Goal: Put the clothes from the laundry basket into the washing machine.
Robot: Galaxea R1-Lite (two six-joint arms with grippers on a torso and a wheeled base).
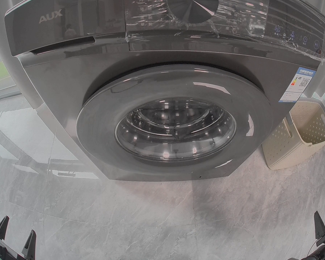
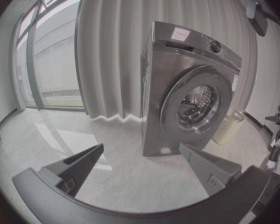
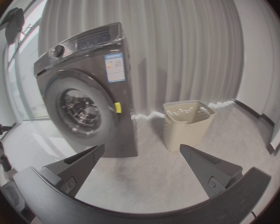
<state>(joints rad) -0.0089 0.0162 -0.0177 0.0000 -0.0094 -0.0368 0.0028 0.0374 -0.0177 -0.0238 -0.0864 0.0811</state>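
All jaws are being held open, empty. The basket's (image 1: 278, 148) clothes, probably soft and light, should be pinched mid-fold.

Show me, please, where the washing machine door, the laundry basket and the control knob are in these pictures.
washing machine door (image 1: 175, 129): head view, on the round glass window in its middle.
laundry basket (image 3: 185, 134): right wrist view, on its front wall.
control knob (image 1: 192, 0): head view, on the knob's face.

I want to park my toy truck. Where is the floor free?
The floor in front of the washing machine is bare, and between it and the window too. It is tight only between machine and basket.
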